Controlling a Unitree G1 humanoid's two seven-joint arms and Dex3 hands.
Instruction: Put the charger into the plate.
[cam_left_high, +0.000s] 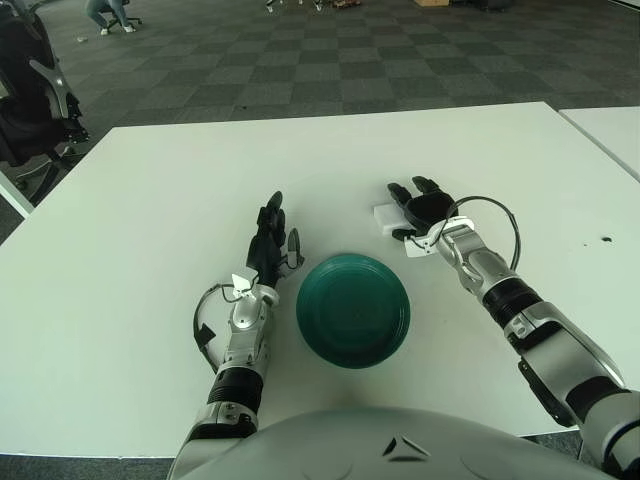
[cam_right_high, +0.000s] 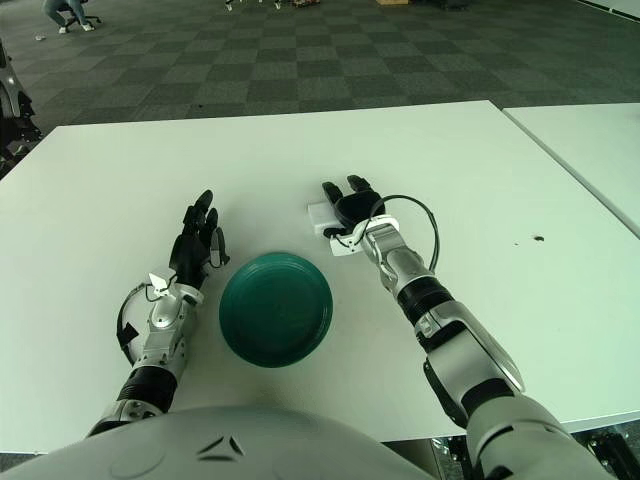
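The charger is a small white block lying on the white table, just beyond the upper right of the plate. My right hand is right against the charger's right side, fingers spread and pointing away from me, thumb below the block; nothing is gripped. The dark green plate sits empty near the table's front centre. My left hand shows just left of the plate, fingers straight and holding nothing.
A black cable loops off my right wrist. There is a small dark mark on the table at the right. A second white table adjoins at the far right. A black chair stands off the table's left corner.
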